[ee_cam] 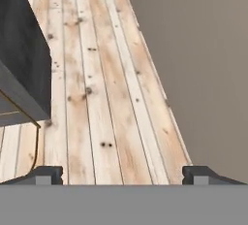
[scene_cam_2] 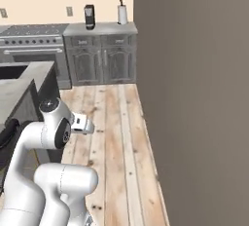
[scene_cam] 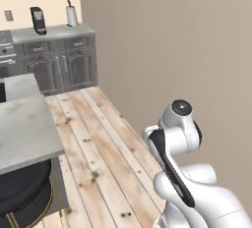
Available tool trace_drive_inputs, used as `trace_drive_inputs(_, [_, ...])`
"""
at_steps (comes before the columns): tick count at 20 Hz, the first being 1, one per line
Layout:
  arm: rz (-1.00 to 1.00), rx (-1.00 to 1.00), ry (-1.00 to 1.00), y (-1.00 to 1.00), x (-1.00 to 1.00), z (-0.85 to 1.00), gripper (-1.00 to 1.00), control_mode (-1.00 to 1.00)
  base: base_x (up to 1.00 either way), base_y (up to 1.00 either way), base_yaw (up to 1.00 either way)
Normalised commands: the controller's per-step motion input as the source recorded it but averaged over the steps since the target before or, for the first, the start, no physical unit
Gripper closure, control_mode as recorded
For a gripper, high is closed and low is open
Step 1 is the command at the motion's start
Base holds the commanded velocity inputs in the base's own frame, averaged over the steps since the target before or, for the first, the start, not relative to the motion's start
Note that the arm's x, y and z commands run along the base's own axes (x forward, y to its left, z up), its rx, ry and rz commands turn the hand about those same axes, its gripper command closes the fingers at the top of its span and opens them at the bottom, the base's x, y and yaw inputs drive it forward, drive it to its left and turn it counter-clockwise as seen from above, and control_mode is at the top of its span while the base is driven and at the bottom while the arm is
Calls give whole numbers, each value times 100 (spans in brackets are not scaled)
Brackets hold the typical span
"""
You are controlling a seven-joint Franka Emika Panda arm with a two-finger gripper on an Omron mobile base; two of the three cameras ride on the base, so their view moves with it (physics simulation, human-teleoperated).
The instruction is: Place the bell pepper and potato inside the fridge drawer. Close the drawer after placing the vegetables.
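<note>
Floorboards (ee_cam: 97, 98) of pale knotted wood run straight ahead of our gripper (ee_cam: 123, 174), and we see nothing lying on them in the stretch the hand view covers. To the gripper's right a plain beige wall (ee_cam: 193, 49) follows the planks all the way to the far end of the room; we see it as a flat, unbroken face with no handle or seam. To the gripper's left stands the dark side of a kitchen island (ee_cam: 24, 54), its grey stone top (scene_cam: 24, 128) showing in the left base view, with a round black stool (scene_cam: 24, 187) tucked beneath the overhang.

Far ahead of the gripper, a run of dark grey cabinets (scene_cam_2: 99, 59) closes the room. On their counter we make out a black coffee machine (scene_cam_2: 89, 16) and, beside it toward the wall, a white paper towel roll (scene_cam_2: 122, 13). Left of those cabinets is a steel stove (scene_cam_2: 29, 42).

Our white arm (scene_cam_2: 53, 132) is folded low, with the hand pointing down the length of the floor. The two dark fingertips (ee_cam: 46, 174) stand wide apart at the bottom corners of the hand view, with bare planks between them; the gripper is released, holding nothing and touching nothing.

We cannot tell where the bell pepper, the potato or the fridge drawer is from these views.
</note>
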Motion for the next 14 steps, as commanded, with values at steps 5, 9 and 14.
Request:
trace_drive_inputs(5, [0, 0, 0, 0, 0, 0, -100, 100, 100, -52, 36])
trace_drive_inputs(9, [0, 0, 0, 0, 0, 0, -100, 100, 100, -31, 43])
trace_drive_inputs(14, [0, 0, 0, 0, 0, 0, -100, 100, 100, -26, 48])
